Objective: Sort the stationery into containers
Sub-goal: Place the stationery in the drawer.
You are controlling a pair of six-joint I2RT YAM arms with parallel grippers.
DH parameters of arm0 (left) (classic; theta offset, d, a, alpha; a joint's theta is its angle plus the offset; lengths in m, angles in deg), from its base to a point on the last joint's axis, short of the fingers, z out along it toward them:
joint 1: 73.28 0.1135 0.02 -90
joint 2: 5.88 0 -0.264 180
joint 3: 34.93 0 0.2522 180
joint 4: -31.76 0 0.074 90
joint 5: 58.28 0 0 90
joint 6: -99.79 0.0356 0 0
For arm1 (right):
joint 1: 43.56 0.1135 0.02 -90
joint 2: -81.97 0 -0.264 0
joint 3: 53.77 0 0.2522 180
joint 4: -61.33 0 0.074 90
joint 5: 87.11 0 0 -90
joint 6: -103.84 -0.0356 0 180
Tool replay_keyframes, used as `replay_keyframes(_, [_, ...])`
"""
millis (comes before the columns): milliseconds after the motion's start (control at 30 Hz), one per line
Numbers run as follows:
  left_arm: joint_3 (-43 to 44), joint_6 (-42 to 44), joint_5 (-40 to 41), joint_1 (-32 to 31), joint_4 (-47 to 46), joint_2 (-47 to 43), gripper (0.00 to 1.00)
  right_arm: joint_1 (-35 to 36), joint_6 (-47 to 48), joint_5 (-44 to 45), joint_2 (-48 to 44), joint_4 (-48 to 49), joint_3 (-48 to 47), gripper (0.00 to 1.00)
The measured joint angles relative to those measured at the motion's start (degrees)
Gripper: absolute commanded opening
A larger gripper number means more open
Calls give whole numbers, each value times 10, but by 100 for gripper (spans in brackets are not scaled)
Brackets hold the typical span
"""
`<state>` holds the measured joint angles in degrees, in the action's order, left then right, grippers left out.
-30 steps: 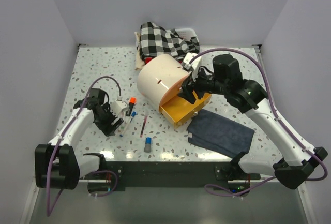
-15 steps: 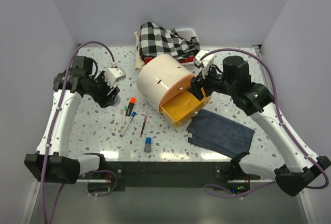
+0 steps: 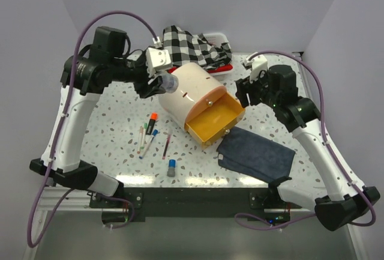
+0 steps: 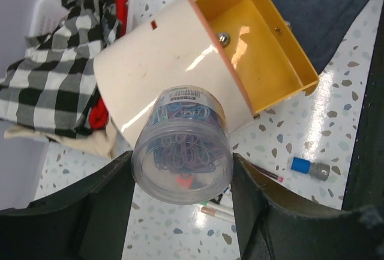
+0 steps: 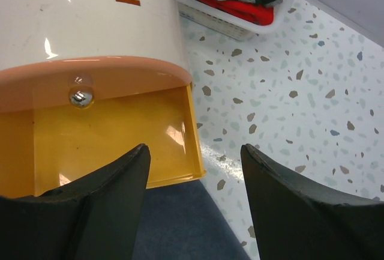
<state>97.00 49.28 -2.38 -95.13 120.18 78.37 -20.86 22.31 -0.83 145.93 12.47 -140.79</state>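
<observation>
Top view: the left tool [image 3: 163, 83] grips a small clear round plastic pot [image 3: 170, 82] at the left edge of the cream drum-shaped cabinet [image 3: 187, 95], whose yellow drawer [image 3: 211, 120] stands open. Thin pens [image 3: 146, 137] lie on the speckled worktop [image 3: 108, 128].
Left wrist: coloured paper clips fill the pot.
Right wrist: the right tool [image 5: 193, 149] hangs open and empty over the drawer's corner.

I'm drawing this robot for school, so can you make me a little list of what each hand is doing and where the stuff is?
Left gripper: holds a clear pot of clips, in the air by the cabinet
Right gripper: open, empty, beside the drawer
Drawer: pulled out, nothing seen inside
On the table: pens, blue-capped tube, blue cloth
</observation>
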Motion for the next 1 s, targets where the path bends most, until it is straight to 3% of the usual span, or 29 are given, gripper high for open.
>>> replay_keyframes(233, [22,4,45,-185,-7,80,13,-39,-9,28,-18,0,32,66])
replay_keyframes(333, [23,7,71,-237,-12,117,13,-56,-12,34,-26,-1,43,66])
replay_keyframes(1000, [-9,84,187,-319,-9,190,20,-93,-30,37,-85,-13,103,66])
